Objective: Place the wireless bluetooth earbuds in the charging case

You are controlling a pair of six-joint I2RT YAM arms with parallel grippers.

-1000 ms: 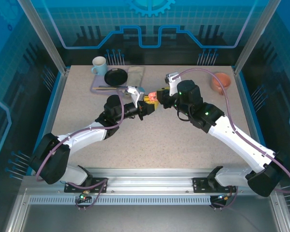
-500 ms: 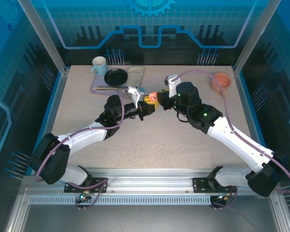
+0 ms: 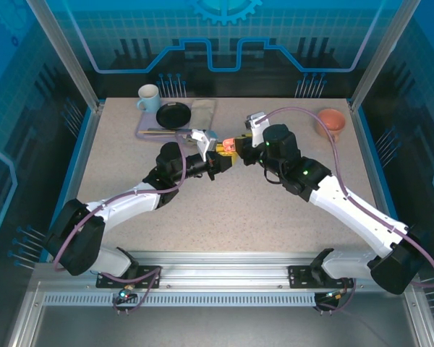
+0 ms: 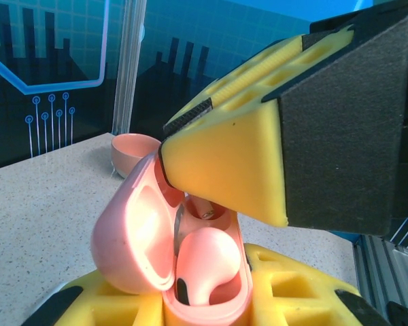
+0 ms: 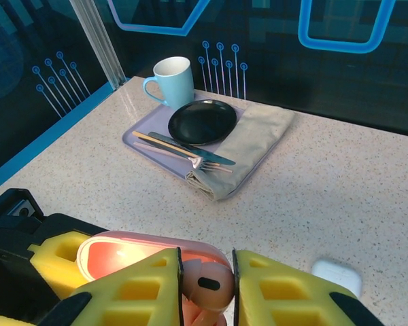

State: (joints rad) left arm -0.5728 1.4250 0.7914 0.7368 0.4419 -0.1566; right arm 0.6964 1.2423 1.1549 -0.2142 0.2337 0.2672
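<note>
Left wrist view: the left gripper [image 4: 204,302] has its yellow fingers pressed together on the base of the pink charging case [image 4: 132,238], holding it clear of the table [image 4: 47,204] with its lid swung open to the left. One salmon-pink earbud [image 4: 205,261] already sits in a socket of the case, its rounded body up. A yellow-and-black finger [image 4: 224,170] of the right gripper reaches down from the upper right to the case's open mouth, its tip touching the lid's rim. A salmon bowl [image 4: 132,153] stands on the table behind.

In the right wrist view, the right gripper [image 5: 207,280] pinches a second salmon-pink earbud [image 5: 207,285] between its two yellow pads, just beside the case's open lid. A white charging case [image 5: 336,275] lies closed on the table to the right. Farther back, a lilac tray [image 5: 139,132] carries a pale blue mug [image 5: 173,80], a black plate [image 5: 202,121], a grey napkin [image 5: 258,136] and a fork [image 5: 190,157].

From the top external camera, both grippers meet tip to tip near the middle of the table, the case between them, with the tray behind the left arm.
</note>
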